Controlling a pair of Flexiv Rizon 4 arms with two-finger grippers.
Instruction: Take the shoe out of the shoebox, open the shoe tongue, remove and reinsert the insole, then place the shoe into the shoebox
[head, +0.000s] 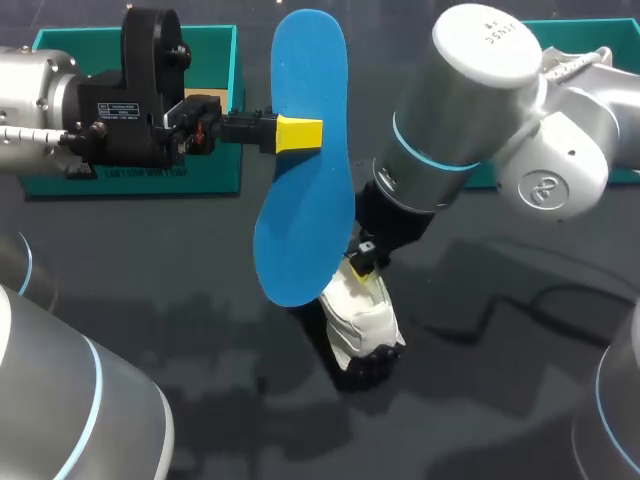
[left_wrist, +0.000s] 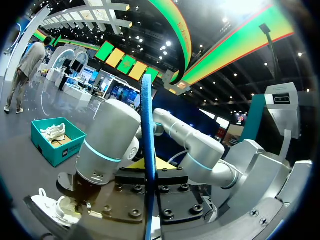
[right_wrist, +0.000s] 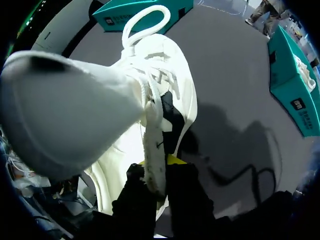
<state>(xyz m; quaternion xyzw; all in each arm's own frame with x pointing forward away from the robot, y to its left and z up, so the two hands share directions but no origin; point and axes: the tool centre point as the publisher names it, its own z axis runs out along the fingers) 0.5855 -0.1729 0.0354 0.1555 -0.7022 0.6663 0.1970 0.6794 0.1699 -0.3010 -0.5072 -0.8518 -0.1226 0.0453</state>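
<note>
A blue insole (head: 300, 170) hangs upright above the table, with my left gripper (head: 298, 132) shut on its edge near the middle. In the left wrist view the insole (left_wrist: 147, 130) shows edge-on between the fingers of the left gripper (left_wrist: 148, 200). The white shoe (head: 362, 325) rests on the dark table under the insole's lower end. My right gripper (head: 365, 258) comes down onto it and is shut on the shoe's upper edge. In the right wrist view the right gripper (right_wrist: 156, 172) pinches a strip of the shoe (right_wrist: 165, 100) by the opening, laces ahead of it.
A teal shoebox (head: 215, 170) stands at the back left behind my left arm. A second teal box (right_wrist: 295, 95) with a white shoe in it stands at the back right, partly hidden by my right arm. The shadow of a cable (head: 520, 305) lies on the table's right side.
</note>
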